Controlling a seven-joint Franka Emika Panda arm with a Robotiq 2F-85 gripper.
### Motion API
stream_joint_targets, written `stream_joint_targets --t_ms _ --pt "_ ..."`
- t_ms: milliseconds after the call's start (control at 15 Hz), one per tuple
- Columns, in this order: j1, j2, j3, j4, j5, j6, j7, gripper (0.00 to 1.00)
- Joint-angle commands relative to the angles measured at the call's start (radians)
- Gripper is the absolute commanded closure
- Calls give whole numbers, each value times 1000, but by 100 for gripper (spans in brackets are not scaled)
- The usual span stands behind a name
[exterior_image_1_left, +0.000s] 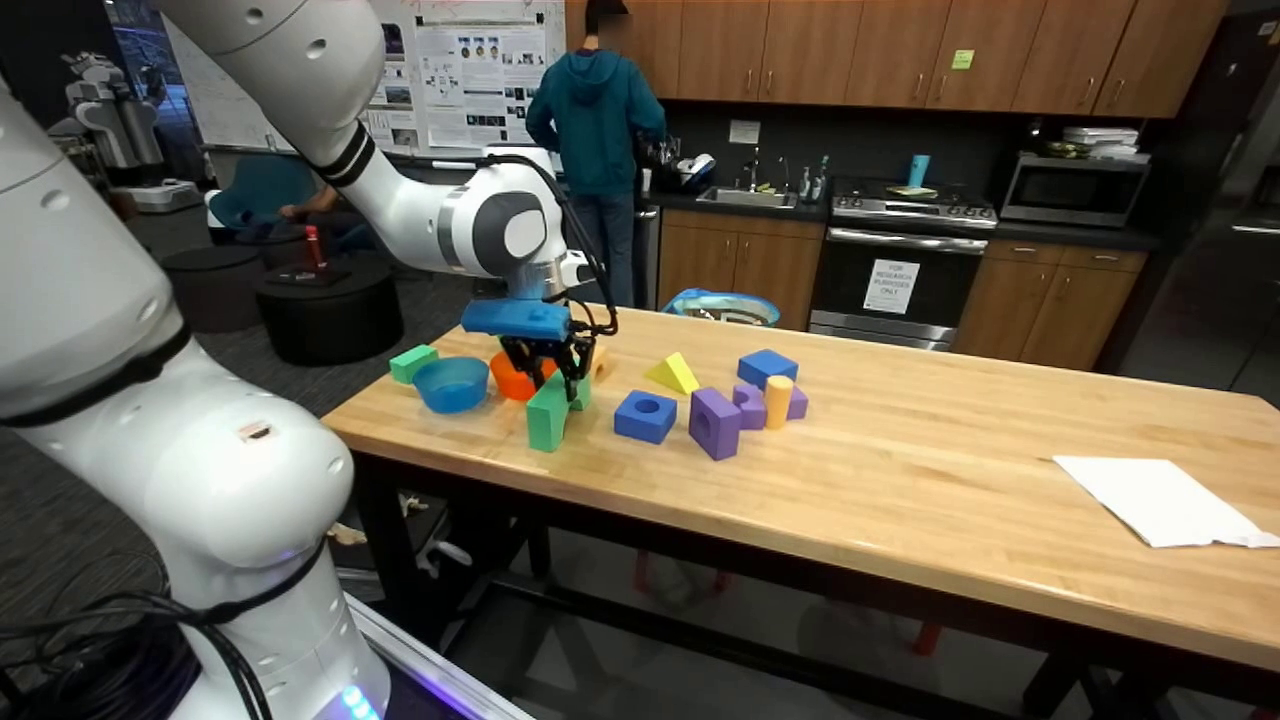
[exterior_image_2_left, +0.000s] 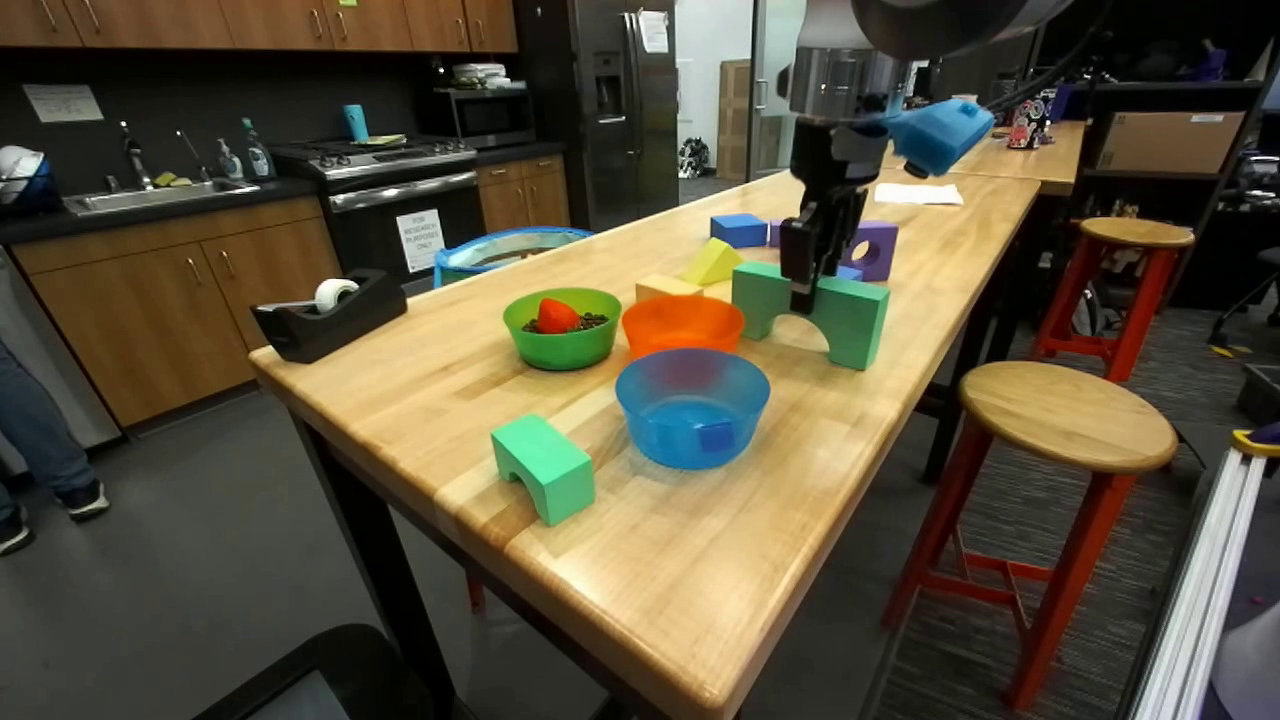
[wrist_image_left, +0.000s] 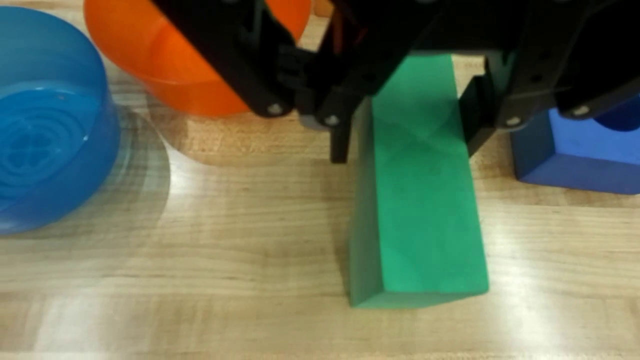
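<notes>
A large green arch block (wrist_image_left: 430, 225) stands on the table. It also shows in both exterior views (exterior_image_1_left: 547, 420) (exterior_image_2_left: 855, 320). My gripper (wrist_image_left: 404, 152) is over the top of the block in the wrist view, with one finger on each side of it. The jaws are open. A narrow gap shows between the left finger (wrist_image_left: 339, 145) and the block. The right finger (wrist_image_left: 475, 115) is close against the block's edge; I cannot tell if it touches. An orange bowl (wrist_image_left: 200, 80) and a blue bowl (wrist_image_left: 50, 150) are to the left. A blue block (wrist_image_left: 590, 160) is to the right.
A green bowl (exterior_image_2_left: 560, 345) holds a red thing and dark bits. A smaller green arch (exterior_image_2_left: 545, 465) lies near the table end. A yellow triangle (exterior_image_1_left: 675, 373), a purple block (exterior_image_1_left: 714, 425) and a tan cylinder (exterior_image_1_left: 779, 403) stand nearby. A black tape dispenser (exterior_image_2_left: 330, 318) sits at the edge.
</notes>
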Motion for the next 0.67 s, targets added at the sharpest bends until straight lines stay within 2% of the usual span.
stream_joint_targets --t_ms 0,200,600 --pt "-2 -28 2 -15 -14 -6 15 16" --pt "-1 -31 1 -13 -10 -9 14 1" --pt "1 -97 1 -15 -6 -25 13 0"
